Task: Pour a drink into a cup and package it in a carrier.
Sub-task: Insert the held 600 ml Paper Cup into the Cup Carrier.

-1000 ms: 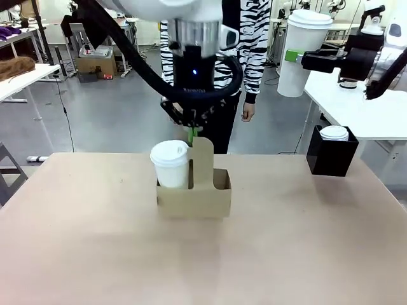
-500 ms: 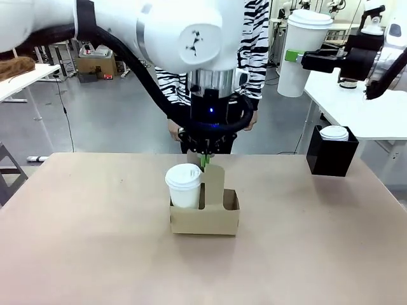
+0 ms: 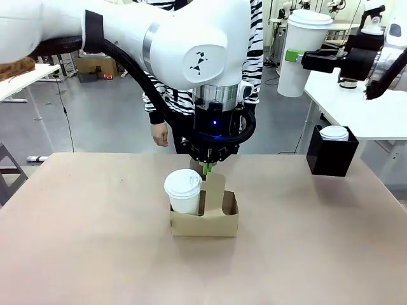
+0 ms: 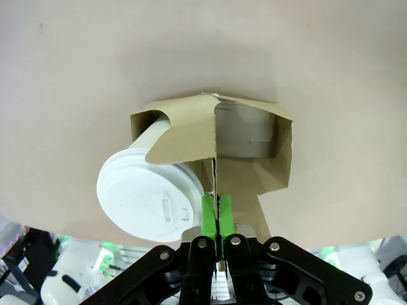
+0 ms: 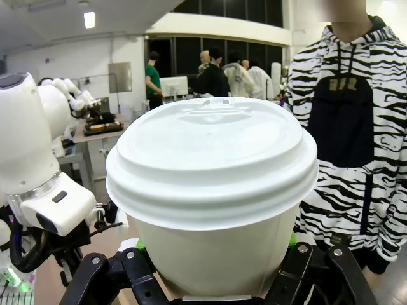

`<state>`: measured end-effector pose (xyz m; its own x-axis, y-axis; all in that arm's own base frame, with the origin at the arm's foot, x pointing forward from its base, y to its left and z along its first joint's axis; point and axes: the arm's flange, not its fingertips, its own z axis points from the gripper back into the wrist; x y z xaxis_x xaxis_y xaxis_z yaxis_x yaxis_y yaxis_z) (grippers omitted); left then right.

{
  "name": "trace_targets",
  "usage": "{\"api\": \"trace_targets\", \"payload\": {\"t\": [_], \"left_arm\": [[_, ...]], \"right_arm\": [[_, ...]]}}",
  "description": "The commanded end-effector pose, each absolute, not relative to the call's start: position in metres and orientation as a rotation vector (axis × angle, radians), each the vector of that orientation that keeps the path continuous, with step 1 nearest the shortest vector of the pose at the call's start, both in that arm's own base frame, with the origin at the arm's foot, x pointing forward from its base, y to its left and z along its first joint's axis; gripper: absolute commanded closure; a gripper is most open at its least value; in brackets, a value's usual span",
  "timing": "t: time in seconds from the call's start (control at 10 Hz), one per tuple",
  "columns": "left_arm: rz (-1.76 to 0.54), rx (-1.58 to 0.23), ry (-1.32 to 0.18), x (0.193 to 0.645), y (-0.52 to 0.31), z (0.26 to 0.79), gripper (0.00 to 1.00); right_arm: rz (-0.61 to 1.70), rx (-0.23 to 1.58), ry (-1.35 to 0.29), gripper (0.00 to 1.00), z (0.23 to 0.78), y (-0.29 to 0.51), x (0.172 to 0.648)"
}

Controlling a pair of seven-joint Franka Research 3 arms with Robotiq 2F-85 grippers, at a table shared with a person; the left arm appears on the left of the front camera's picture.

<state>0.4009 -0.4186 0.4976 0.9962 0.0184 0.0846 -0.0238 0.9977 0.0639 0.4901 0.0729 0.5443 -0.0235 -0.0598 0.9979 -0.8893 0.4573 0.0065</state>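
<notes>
The tabletop (image 3: 89, 254) carries the carrier (image 3: 205, 220) near its middle. In the last second the left arm (image 3: 184, 44) has lowered the carrier onto the table. It now seems to rest flat, so I judge the packaging nearly done. The cup (image 3: 184, 190), lidded, stands in the carrier's left slot. High to the right of the carrier, the right claw (image 5: 216, 276) grips a second cup (image 5: 213, 190). Above the carrier, the left claw (image 4: 216, 219) is pinching its handle (image 3: 215, 184). No writing is readable on cup or carrier
</notes>
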Motion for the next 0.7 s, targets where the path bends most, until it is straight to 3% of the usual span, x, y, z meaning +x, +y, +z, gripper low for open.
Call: {"api": "trace_targets", "payload": {"t": [0.0,0.2,0.3,0.4,0.5,0.6], "left_arm": [[0.02,0.066,-0.077,0.403,-0.416,0.496,0.98],[0.02,0.066,-0.077,0.403,-0.416,0.496,0.98],[0.023,0.062,-0.087,0.402,-0.418,0.5,0.38],[-0.003,0.049,-0.077,0.4,-0.413,0.513,0.39],[-0.031,0.025,-0.056,0.396,-0.405,0.529,0.0],[-0.055,0.009,-0.051,0.391,-0.395,0.548,0.0]], "right_arm": [[0.824,0.872,-1.463,0.2,0.548,0.075,0.492],[0.824,0.872,-1.463,0.2,0.548,0.075,0.492],[0.824,0.872,-1.463,0.2,0.548,0.075,0.492],[0.824,0.872,-1.463,0.2,0.548,0.075,0.492],[0.824,0.872,-1.463,0.2,0.548,0.075,0.492],[0.827,0.891,-1.449,0.2,0.544,0.073,0.49]]}}
